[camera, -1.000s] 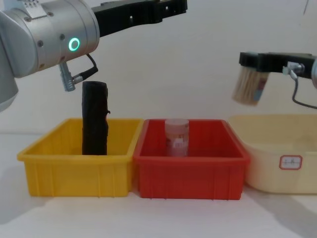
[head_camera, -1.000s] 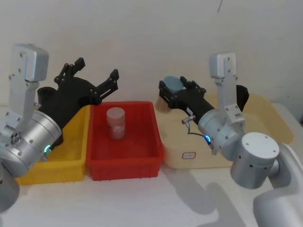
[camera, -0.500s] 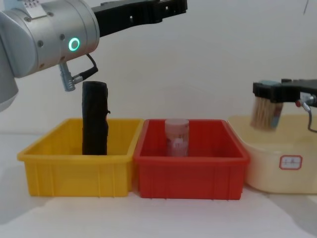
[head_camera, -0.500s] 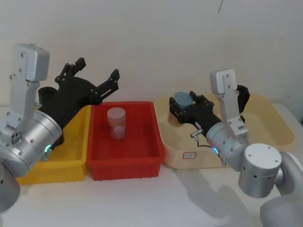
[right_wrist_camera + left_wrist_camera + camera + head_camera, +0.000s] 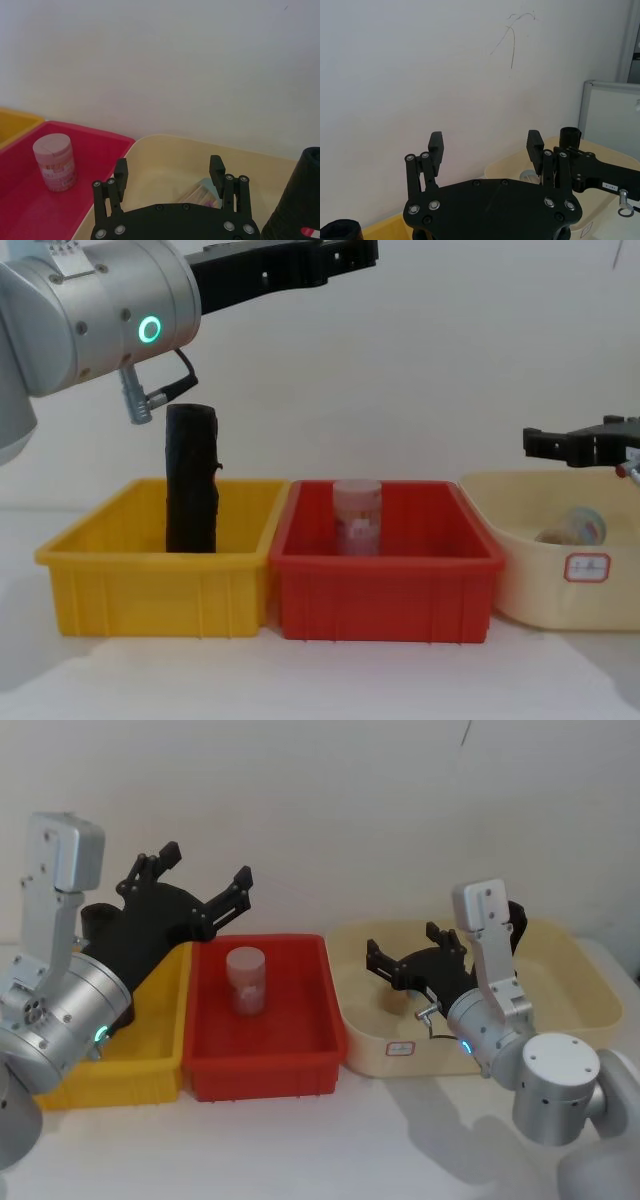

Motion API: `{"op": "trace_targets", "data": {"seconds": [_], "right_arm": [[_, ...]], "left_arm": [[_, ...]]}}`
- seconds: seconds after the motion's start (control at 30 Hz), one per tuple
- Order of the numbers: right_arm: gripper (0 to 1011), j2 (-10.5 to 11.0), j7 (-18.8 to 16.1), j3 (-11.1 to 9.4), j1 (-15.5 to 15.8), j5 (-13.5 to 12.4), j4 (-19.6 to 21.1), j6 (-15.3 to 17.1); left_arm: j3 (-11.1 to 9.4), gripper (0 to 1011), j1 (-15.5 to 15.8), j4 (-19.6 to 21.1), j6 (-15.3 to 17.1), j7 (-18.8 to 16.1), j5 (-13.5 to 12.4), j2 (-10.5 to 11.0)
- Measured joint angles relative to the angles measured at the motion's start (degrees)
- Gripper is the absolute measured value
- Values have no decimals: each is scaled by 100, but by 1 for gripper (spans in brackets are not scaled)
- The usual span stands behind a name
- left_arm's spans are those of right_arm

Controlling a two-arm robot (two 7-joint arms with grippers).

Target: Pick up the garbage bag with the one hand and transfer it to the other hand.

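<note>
- Left gripper point(image 5: 200, 870): prongs spread wide, empty, raised above the yellow bin point(image 5: 150, 590); unmoved.
- Right gripper point(image 5: 406, 948): prongs now wide and empty, low over the cream tub point(image 5: 560, 935). This hand is judged free for the task.
- Garbage bag point(image 5: 295, 200): upright in the tub, just beside the right gripper, untouched. Its sticker shows in the right wrist view; the chest view instead shows a second black roll point(image 5: 190, 480) in the yellow bin.
- Bristle bundle point(image 5: 575, 528): just released, lying in the tub.

Head cam looks down over all three bins, chest cam sits low and side-on to them (both share the red bin point(image 5: 262, 1020) point(image 5: 385, 575)), wrist cams face the wall.
</note>
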State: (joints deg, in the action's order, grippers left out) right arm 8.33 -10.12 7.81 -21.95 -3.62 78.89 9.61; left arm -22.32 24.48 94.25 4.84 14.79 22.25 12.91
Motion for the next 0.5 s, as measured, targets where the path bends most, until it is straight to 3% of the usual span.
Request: {"op": "trace_targets", "data": {"seconds": [0.5], "right_arm": [[1000,19,-30,-60,187,-138,356,12]], "left_arm": [[0,1001,0,0,0,0,0,0]]}}
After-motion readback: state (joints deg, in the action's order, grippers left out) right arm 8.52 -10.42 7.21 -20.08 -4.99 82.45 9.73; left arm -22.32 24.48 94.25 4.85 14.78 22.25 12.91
